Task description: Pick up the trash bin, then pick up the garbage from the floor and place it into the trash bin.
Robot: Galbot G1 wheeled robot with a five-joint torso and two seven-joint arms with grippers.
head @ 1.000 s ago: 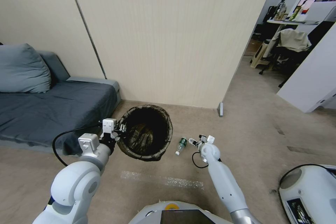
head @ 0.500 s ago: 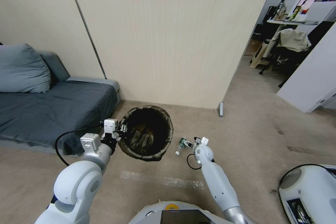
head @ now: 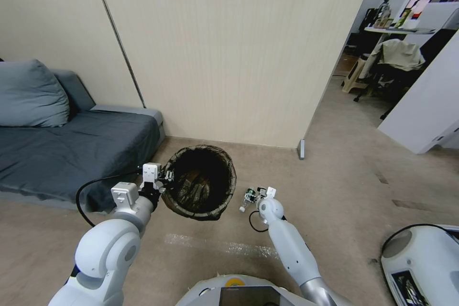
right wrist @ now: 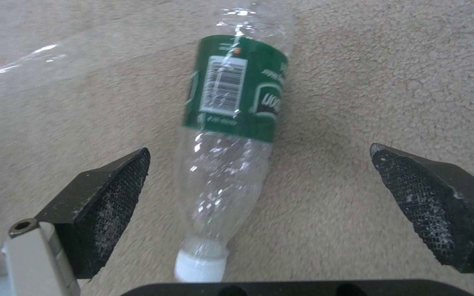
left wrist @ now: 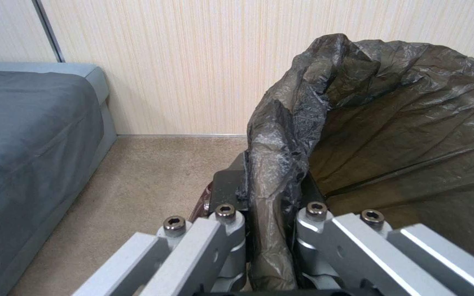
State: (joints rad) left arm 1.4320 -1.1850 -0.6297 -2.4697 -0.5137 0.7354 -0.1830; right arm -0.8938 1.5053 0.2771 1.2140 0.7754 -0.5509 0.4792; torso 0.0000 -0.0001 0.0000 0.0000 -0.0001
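Trash bin (head: 201,186) held up by its rim in the clamped left gripper (head: 165,175); right gripper (right wrist: 259,193), lowered and wide open, straddles one bottle (right wrist: 231,135).

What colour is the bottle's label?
Green, with a white barcode patch; the bottle shows best in the right wrist view.

right gripper (head: 256,194) | shifted left from a second ago, now at clear bottle (head: 247,198) | pads (right wrist: 111,197) spread wide, straddling bottle on carpet
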